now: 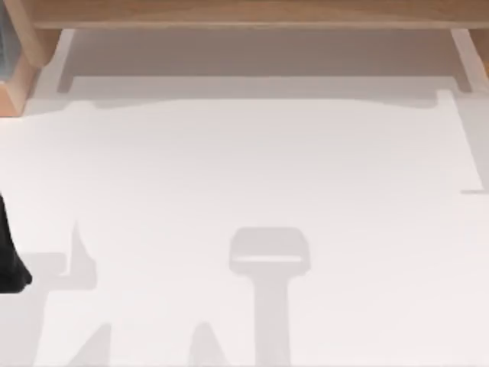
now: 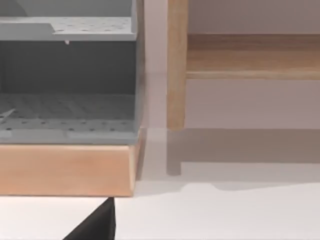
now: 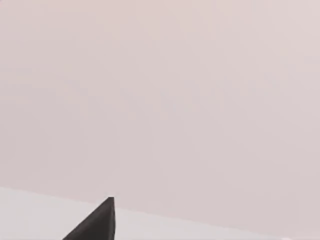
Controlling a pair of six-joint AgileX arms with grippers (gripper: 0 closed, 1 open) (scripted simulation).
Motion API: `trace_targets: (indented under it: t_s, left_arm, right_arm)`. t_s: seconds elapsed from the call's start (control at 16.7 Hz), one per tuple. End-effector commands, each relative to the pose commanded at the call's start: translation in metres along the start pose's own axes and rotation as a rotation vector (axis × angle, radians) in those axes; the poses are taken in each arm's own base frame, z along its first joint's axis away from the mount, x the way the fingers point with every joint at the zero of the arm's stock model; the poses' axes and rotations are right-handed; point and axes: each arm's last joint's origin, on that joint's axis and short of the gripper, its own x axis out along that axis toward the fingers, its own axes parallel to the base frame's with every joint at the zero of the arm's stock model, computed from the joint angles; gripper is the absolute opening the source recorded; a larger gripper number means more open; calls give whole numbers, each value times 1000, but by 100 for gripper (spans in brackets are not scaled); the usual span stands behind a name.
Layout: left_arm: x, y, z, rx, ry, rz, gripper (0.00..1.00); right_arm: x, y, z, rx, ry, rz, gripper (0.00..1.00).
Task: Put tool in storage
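Progress: nothing stowed yet, by my reading | left gripper (image 2: 97, 224) hung near the storage cabinet (image 2: 65, 167), grey shelves (image 2: 70, 107) looking bare (as far as visible) | right gripper (image 3: 97, 224) faced blank wall | grip of either: could not tell | my tool's whereabouts: could not tell | left: fetch, carry, place.

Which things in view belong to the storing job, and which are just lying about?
Belongs to the job:
- grey perforated storage shelves, standing on a wooden base
- left arm, at the table's left edge

Just there:
- wooden frame along the table's far side
- white table
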Motion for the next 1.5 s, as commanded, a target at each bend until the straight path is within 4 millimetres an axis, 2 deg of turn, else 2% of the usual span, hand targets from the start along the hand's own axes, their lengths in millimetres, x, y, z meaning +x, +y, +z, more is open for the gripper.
trace_targets:
  t_s: [0.12,0.24,0.36,0.54,0.78,0.96,1.08,1.5]
  left_arm:
    - [0,0,0,0,0,0,100]
    - [0,0,0,0,0,0,100]
    - [0,0,0,0,0,0,100]
    - [0,0,0,0,0,0,100]
    - [0,0,0,0,0,0,100]
    - [0,0,0,0,0,0,100]
    - [0,0,0,0,0,0,100]
    - [0,0,0,0,0,0,100]
  right_arm:
    - [-11,2,-34,-113,-69,-104,100]
    - [-21,16,-65,-239,-126,-183,100]
    - [-30,41,-89,-373,-183,-235,100]
    - [-43,88,-110,-571,-280,-274,100]
    - [-59,149,-110,-794,-441,-273,100]
    - [-67,178,-103,-898,-546,-257,100]
    - [-69,187,-100,-929,-584,-251,100]
    - [-65,187,-97,-931,-586,-251,100]
